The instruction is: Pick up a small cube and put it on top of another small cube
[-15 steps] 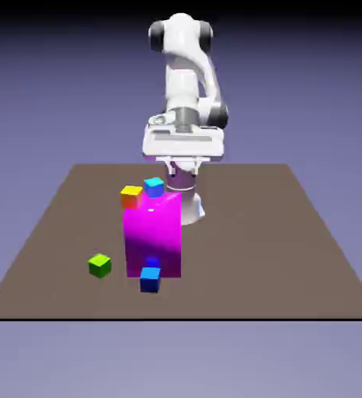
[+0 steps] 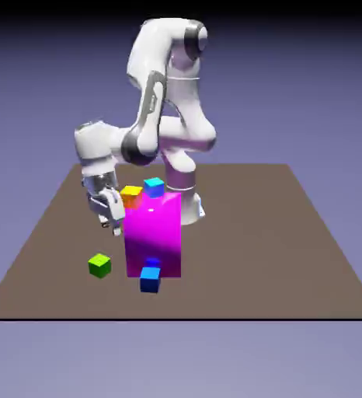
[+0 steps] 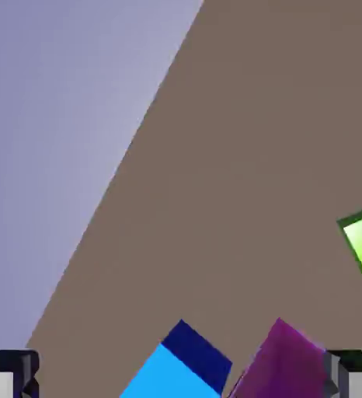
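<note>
No lettering shows; the empty, parted hand [image 2: 111, 221] hangs beside the magenta block, near the orange cube.

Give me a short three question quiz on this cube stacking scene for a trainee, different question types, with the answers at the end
1. True or false: the gripper is holding the green cube.
2. Multiple choice: what sits on top of the magenta block? A) the green cube alone; B) an orange cube and a cyan-blue cube; C) nothing.
3. Fill in the blank: the royal-blue cube rests on the table right in front of the ______ block.

Key
1. False. The green cube lies on the table, apart from the gripper, which hangs beside the magenta block.
2. B.
3. magenta.
</note>
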### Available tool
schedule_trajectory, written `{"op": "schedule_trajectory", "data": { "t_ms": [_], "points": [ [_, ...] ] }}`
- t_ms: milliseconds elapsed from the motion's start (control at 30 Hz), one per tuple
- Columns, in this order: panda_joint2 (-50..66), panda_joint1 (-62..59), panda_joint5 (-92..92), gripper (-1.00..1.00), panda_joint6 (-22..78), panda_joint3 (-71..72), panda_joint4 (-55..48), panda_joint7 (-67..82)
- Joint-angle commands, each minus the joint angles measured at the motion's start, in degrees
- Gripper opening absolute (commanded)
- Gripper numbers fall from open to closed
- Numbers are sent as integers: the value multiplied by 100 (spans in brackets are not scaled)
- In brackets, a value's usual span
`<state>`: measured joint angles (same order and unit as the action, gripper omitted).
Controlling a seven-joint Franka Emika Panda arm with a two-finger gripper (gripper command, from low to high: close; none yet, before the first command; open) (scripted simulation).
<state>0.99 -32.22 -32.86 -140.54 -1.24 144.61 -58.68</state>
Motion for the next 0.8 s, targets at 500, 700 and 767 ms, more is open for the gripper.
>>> {"op": "schedule_trajectory", "data": {
  "t_ms": [500,700,767],
  "points": [
    [2913,-1942,-2803,0,1572,260,-1137,-610],
    [2095,-2199,-2065,-100,2136,29,-1150,-1126],
    [2112,-1854,-1657,-100,2363,32,-1448,-991]
  ]
}}
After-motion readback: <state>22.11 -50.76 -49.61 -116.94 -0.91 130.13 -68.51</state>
